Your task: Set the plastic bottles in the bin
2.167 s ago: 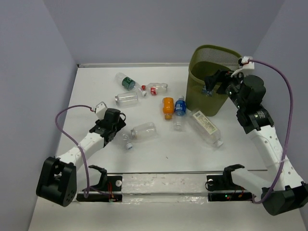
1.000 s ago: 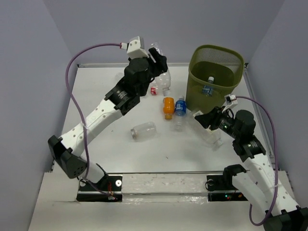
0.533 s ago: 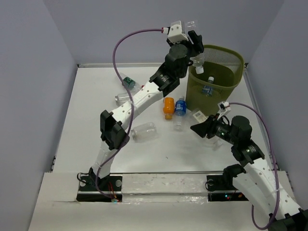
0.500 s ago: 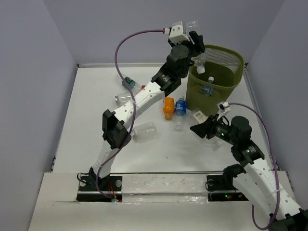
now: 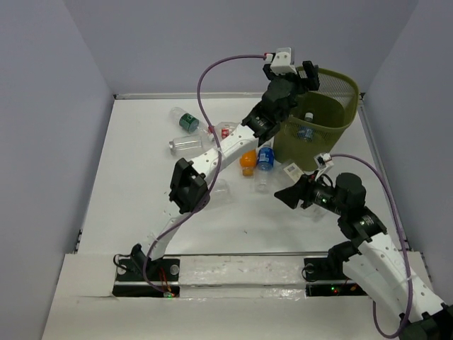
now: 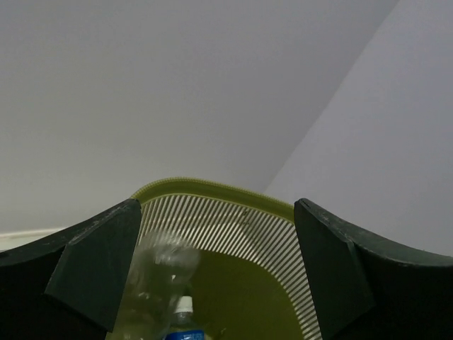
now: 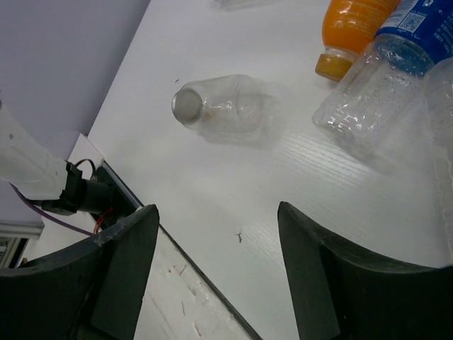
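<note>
The olive-green mesh bin (image 5: 318,145) stands at the back right. My left gripper (image 5: 306,76) hangs open over its left rim. In the left wrist view the left gripper (image 6: 216,262) is open above the bin (image 6: 212,190), and a blurred clear bottle (image 6: 157,265) drops inside beside a blue-labelled bottle (image 6: 184,315). Low over the table, my right gripper (image 5: 287,194) is open and empty. In the right wrist view the right gripper (image 7: 212,273) points at a clear bottle (image 7: 221,106), an orange bottle (image 7: 354,28) and a blue-labelled bottle (image 7: 379,88).
On the white table (image 5: 141,191) lie a green-labelled bottle (image 5: 187,121), a red-labelled bottle (image 5: 227,130), a clear bottle (image 5: 185,145), the orange bottle (image 5: 247,160) and a blue-labelled bottle (image 5: 265,157). The left arm (image 5: 212,152) stretches diagonally across the table's middle. Walls close in on three sides.
The left arm swung the clear bottle from the table's left middle to over the bin and opened; the bottle is falling in. The right gripper came down and moved toward the front.
</note>
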